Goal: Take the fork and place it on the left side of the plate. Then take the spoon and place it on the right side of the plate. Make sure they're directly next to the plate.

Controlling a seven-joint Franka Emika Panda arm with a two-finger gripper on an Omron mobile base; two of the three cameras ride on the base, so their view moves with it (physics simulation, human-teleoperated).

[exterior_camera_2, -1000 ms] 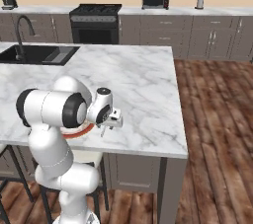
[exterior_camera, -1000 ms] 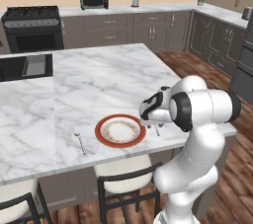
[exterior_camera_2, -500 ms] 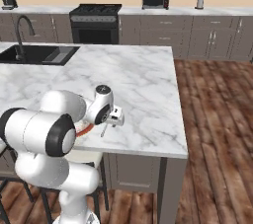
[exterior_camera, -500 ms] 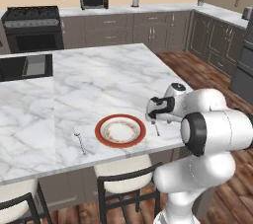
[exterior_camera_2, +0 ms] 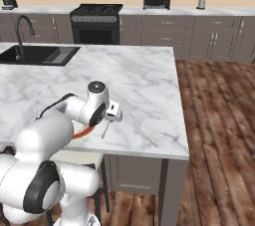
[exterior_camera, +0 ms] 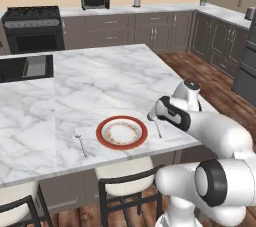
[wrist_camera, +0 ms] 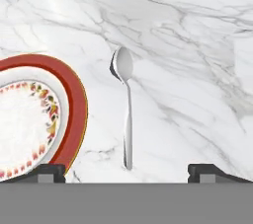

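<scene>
The plate (exterior_camera: 122,132) with its red-orange rim lies near the front edge of the marble island (exterior_camera: 100,81). Left of it, a short gap away, lies the silver fork (exterior_camera: 80,142). The spoon (wrist_camera: 127,114) lies flat on the counter just right of the plate (wrist_camera: 74,104), bowl end away from the front edge. My gripper (wrist_camera: 126,172) hovers over the spoon's handle end, open, its fingertips (wrist_camera: 49,171) wide apart and holding nothing. The left base view has the gripper (exterior_camera: 152,117) above the spoon (exterior_camera: 157,128). From the right base, the gripper (exterior_camera_2: 111,117) is above the spoon (exterior_camera_2: 104,130).
A black sink (exterior_camera: 26,67) is set into the island at the far left. Stools (exterior_camera: 125,177) stand under the front edge. The island's right edge (exterior_camera_2: 180,120) drops to wooden floor. A stove (exterior_camera_2: 97,17) and cabinets line the back wall.
The arm's elbow and upper links have swung to the right and lower. The hand has stayed just right of the plate, above the spoon, which lies still.
</scene>
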